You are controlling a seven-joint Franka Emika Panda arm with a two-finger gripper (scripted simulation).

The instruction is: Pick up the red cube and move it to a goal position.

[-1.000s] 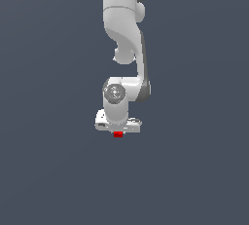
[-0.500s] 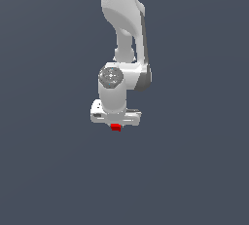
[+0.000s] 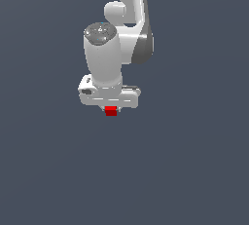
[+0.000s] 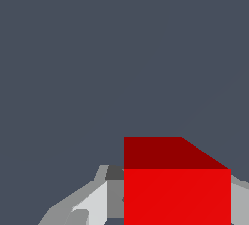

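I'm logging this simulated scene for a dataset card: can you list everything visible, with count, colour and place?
red cube: one, bright red, directly under the gripper, much narrower than it; in the wrist view it fills the space between the fingers.
background surface: one, plain dark grey-blue, all around, with no markings.
gripper: one, white, closed on the red cube, pointing down.
arm: one, white with dark grey joint parts, coming in from the exterior view's top.

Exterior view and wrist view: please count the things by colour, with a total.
Red: 1, the red cube, sitting between the fingers of the gripper.
White: 1, the robot arm with its gripper.
Total: 2.
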